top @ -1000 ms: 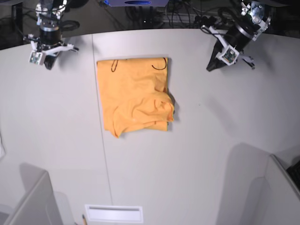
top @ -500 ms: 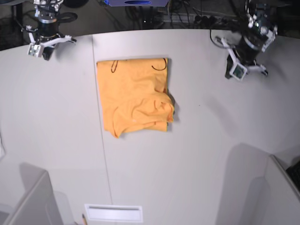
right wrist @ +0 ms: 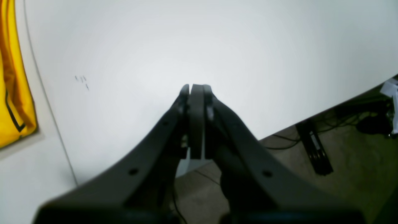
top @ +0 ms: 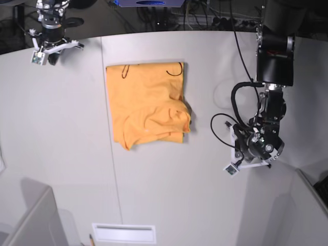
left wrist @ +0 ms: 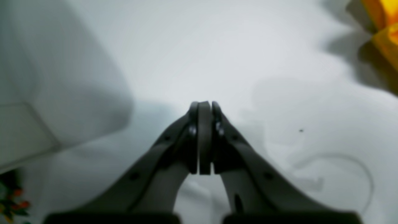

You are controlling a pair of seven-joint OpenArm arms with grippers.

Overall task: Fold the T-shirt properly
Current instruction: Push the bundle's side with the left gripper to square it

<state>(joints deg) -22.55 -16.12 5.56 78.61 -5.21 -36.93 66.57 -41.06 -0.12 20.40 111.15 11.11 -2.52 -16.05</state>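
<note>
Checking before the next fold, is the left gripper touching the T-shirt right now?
Apart. In the base view, the left gripper hangs over bare table, well clear of the T-shirt; its wrist view shows shut, empty jaws.

My left wrist view is blurred throughout; the T-shirt (left wrist: 384, 28) is an orange smear cut off at the top-right corner. My right wrist view crops the shirt at the left edge. Small table (right wrist: 217, 46) specks are unreadable.

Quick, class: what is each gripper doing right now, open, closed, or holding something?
Left gripper: closed, holding nothing, over the table.
Right gripper: closed, holding nothing; the T-shirt lies apart.
</note>
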